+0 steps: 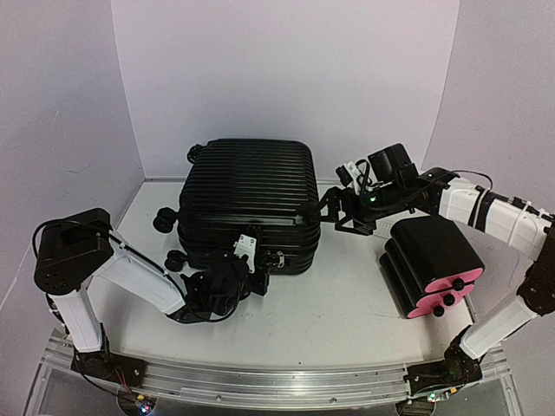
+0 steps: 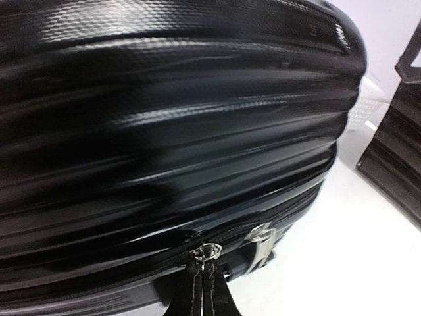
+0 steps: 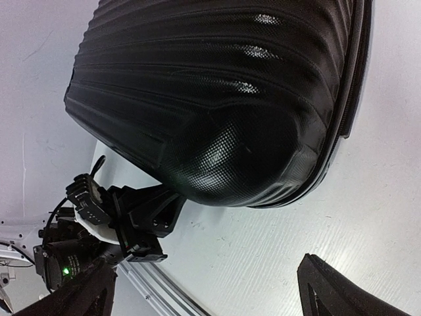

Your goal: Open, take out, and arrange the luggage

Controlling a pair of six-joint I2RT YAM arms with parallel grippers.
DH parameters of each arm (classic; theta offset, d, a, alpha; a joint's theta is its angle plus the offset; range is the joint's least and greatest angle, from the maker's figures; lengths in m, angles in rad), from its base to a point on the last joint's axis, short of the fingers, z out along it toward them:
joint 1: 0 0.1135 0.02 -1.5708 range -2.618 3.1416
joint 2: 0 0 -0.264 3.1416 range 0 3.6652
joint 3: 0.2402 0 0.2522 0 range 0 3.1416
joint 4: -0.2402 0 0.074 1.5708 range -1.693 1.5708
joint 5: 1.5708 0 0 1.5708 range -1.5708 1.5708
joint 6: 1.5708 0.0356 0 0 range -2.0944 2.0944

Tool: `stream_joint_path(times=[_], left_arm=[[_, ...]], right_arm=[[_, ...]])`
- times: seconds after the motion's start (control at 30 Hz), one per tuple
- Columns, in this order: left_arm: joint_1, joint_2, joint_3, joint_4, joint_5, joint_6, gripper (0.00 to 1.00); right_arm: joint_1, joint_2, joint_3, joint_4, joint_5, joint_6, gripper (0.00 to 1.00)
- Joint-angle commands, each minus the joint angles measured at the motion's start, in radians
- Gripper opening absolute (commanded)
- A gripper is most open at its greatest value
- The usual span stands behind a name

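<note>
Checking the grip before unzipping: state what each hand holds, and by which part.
Left hand pinches the luggage by its zipper pull on the near seam. Right hand is open, holding nothing.

— Backdrop, as it reads on your screen?
— I log three panels: back wall [image 1: 286, 78], left wall [image 1: 61, 113] and right wall [image 1: 512, 104], all plain pale lilac, joined at the corners.
— Furniture?
— One table [image 1: 347, 303], white top, finely lined in my right wrist feed. One aluminium rail [image 1: 260, 377] along its near edge.
— Light?
— Even and soft. I see mild shadows on the tabletop.
</note>
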Motion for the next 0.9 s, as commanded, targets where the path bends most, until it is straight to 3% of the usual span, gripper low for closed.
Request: stream_joint_path(times=[0.0,0.43,0.67,0.87], left_arm=[[0.017,-0.082,-0.032,-0.007,-0.109,0.023,0.0],[0.065,-0.285,-0.189,-0.219,-0.169,-0.09,0.0],[0.187,-0.492,-0.331,-0.216,-0.006,-0.09,0.0],[0.271,-0.682,-0.429,-0.216,0.027,-0.029,0.0]], right_arm=[[0.006,-0.03,-0.005,0.023,0.016,-0.015,0.98],[0.006,-0.023,0.0,0.0,0.037,-0.046,0.98],[0.005,-0.008,0.009,-0.01,0.035,-0.055,0.98],[0.007,0.007,0.014,-0.015,0.032,-0.059,0.98]])
